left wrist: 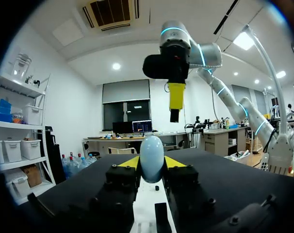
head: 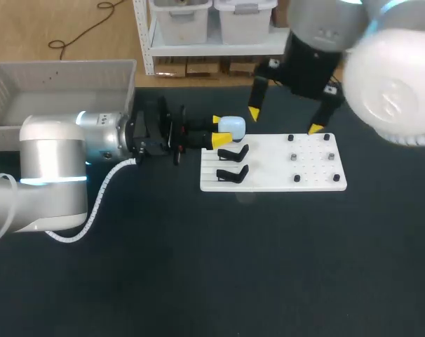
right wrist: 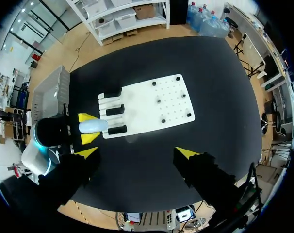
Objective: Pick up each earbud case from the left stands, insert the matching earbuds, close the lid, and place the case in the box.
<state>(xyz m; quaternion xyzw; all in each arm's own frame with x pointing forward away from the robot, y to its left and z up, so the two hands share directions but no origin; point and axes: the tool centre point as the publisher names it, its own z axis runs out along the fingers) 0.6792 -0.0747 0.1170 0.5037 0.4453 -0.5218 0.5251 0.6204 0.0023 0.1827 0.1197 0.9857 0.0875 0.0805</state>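
Observation:
A pale blue earbud case (head: 232, 126) sits at the left end of the white board (head: 268, 181), over the rearmost stand slot. My left gripper (head: 217, 130) is shut on it, one yellow tip on each side. From the left wrist the case (left wrist: 152, 158) stands upright between the fingertips (left wrist: 130, 162). Two black stands (head: 232, 163) lie on the board in front of it. High over the board's back edge hangs my right gripper (head: 284, 121), open and holding nothing. The right wrist view looks down past the right gripper (right wrist: 138, 153) on the board (right wrist: 152, 92) and case (right wrist: 93, 127).
A grey box (head: 58, 77) stands at the back left, behind my left arm. Several small dark pieces (head: 294, 156) stand on the board's right half. Dark tabletop (head: 233, 267) stretches in front of the board.

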